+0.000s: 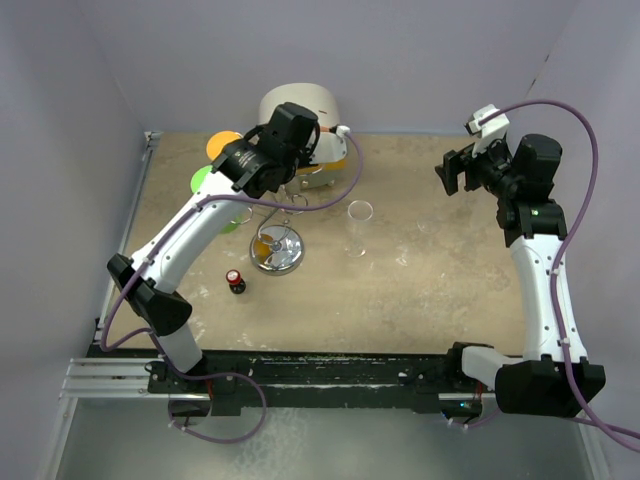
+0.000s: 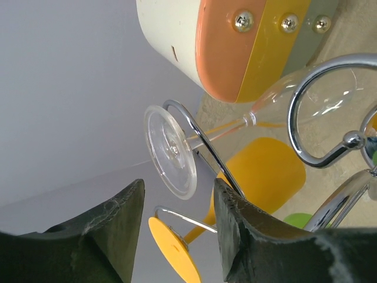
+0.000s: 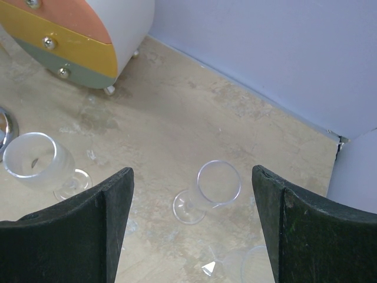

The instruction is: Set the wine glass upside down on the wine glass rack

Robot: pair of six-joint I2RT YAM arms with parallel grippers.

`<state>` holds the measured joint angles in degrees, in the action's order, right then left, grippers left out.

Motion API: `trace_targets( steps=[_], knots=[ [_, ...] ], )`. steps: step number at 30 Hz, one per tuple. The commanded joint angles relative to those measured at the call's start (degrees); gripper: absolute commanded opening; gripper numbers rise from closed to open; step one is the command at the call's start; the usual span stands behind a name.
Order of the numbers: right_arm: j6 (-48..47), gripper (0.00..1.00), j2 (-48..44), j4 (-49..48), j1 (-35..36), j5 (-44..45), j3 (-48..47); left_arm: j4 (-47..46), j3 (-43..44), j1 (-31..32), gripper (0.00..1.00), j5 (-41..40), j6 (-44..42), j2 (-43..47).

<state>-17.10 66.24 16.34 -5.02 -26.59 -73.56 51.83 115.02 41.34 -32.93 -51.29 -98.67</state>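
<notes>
The wine glass rack (image 1: 278,250) is a silver wire stand on a round shiny base. In the left wrist view its chrome scroll arms (image 2: 297,138) carry a clear wine glass (image 2: 171,152) hanging upside down, foot in a wire slot. A yellow glass (image 2: 259,174) hangs below it. My left gripper (image 2: 177,227) is open and empty, with the clear foot just beyond its fingertips; it also shows in the top view (image 1: 262,165). My right gripper (image 3: 191,177) is open and empty, high above an upright clear glass (image 3: 217,186), and shows far right in the top view (image 1: 456,172).
The white-and-orange drum (image 1: 300,112) stands behind the rack, against the back wall. Another upright clear glass (image 1: 359,226) stands right of the rack, also in the right wrist view (image 3: 38,162). A small red-capped bottle (image 1: 235,281) sits left of the base. Walls close three sides.
</notes>
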Motion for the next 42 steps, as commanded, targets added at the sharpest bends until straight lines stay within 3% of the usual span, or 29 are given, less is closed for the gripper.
trace_targets(
  steps=[1, 20, 25, 32, 35, 38, 42],
  knots=[
    [1.10, 0.84, -1.12, -2.42, -0.43, -1.49, 0.35, -0.13, 2.90, 0.27, 0.56, 1.40, 2.46, 2.55],
    [1.41, 0.84, -0.59, -2.08, -0.43, -0.71, 0.26, -1.51, 5.44, 0.27, 0.64, 6.48, 3.65, 4.83],
    [0.31, 0.84, -0.76, -2.64, -0.50, 0.94, 0.38, -2.42, 5.74, 0.23, 0.68, 10.92, 5.88, 7.88],
    [-0.92, 0.84, 0.71, 0.89, -0.46, 12.28, -2.98, -7.09, 2.32, 0.25, 0.82, 20.49, 13.94, 15.06],
    [-0.77, 0.83, 2.04, 2.97, -0.43, 16.91, -4.61, -7.59, 1.87, 0.16, 0.87, 21.21, 16.51, 16.76],
    [-0.27, 0.81, 4.50, 5.21, -0.44, 20.51, -6.45, -8.67, 0.89, -0.18, 1.00, 20.61, 18.75, 18.41],
    [-0.13, 0.78, 9.17, 8.37, -0.43, 22.68, -9.21, -9.07, 0.20, -1.98, 0.99, 21.55, 21.06, 20.07]
  ],
)
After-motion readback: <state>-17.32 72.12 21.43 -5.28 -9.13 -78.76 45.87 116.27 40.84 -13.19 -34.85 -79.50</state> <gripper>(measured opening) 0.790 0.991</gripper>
